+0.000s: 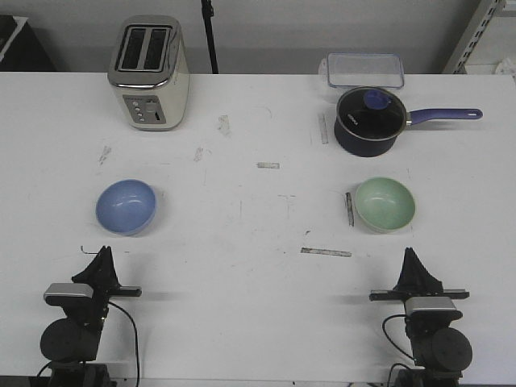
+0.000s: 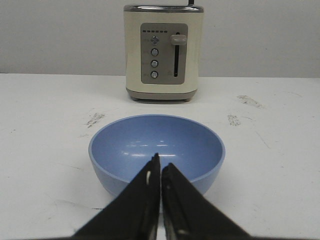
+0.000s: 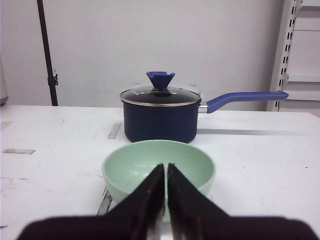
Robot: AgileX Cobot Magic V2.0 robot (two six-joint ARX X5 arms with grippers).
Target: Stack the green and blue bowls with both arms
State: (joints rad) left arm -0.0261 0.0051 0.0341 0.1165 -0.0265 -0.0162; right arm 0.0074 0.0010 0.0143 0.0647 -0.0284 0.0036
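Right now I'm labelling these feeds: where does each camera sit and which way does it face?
Front view: above the robot, looking forward over the table; both arms show.
Left wrist view: on the left arm, facing the blue bowl and toaster; left gripper shut.
Right wrist view: facing the green bowl and saucepan; right gripper shut.
Front shares all four.

Glossy smooth blue bowl [image 1: 126, 206] and green bowl [image 1: 385, 204]; scuffed matt white table [image 1: 258, 274]; glass-lidded saucepan [image 1: 369, 121]

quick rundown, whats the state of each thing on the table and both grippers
blue bowl: upright, empty
green bowl: upright, empty
saucepan: lid on
toaster: slots empty, lever up
clear container: empty
left gripper: shut, holding nothing
right gripper: shut, holding nothing
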